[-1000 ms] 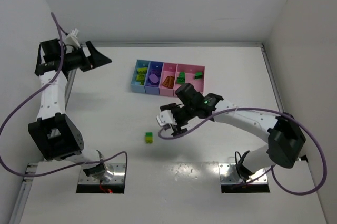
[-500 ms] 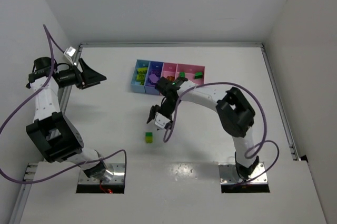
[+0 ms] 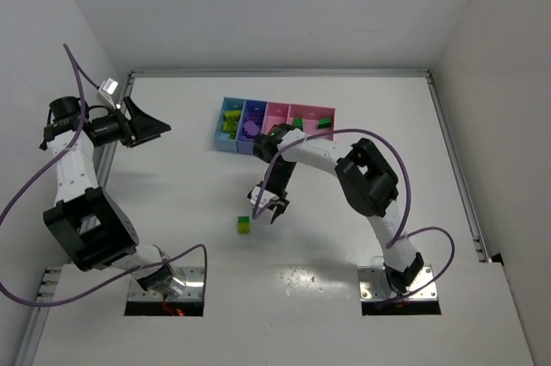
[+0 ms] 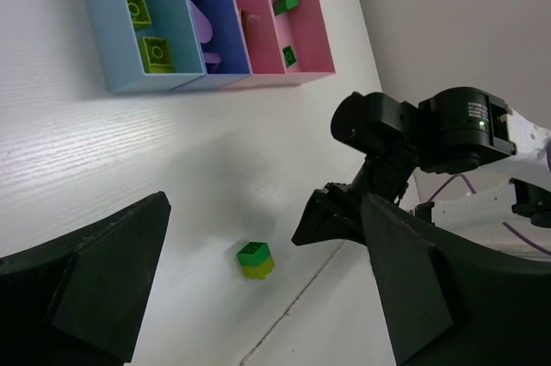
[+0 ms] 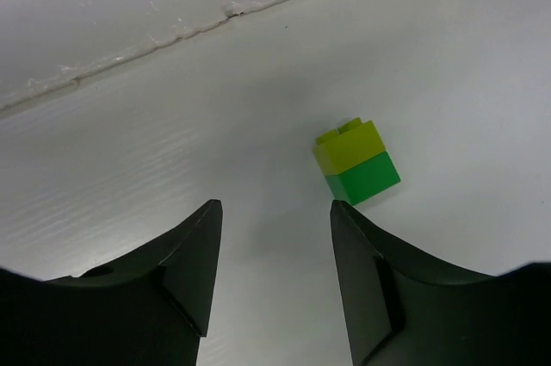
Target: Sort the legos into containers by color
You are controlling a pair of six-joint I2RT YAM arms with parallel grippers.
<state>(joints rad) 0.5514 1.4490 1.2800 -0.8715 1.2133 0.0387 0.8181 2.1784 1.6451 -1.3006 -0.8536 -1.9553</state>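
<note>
A small stack of two legos, green on yellow (image 3: 244, 225), lies alone on the white table; it also shows as the stack (image 4: 256, 260) and the stack (image 5: 355, 161). My right gripper (image 3: 269, 208) hovers just right of it, pointing down, open with nothing between the fingertips (image 5: 275, 206). The stack sits outside the jaws, off the right finger (image 5: 366, 280). The containers (image 3: 274, 105) stand farther back, a joined row (image 4: 96, 21) holding yellow-green, purple, orange and green bricks. My left gripper (image 3: 148, 129) is raised at the far left, wide open (image 4: 267, 201) and empty.
The right arm (image 3: 323, 155) arches from its base over the table in front of the bins. A seam in the tabletop (image 5: 232, 9) runs near the stack. A metal rail (image 3: 448, 151) edges the table on the right.
The right gripper moved lower beside the green-yellow stack, and its jaws narrowed. The left arm shifted slightly.
</note>
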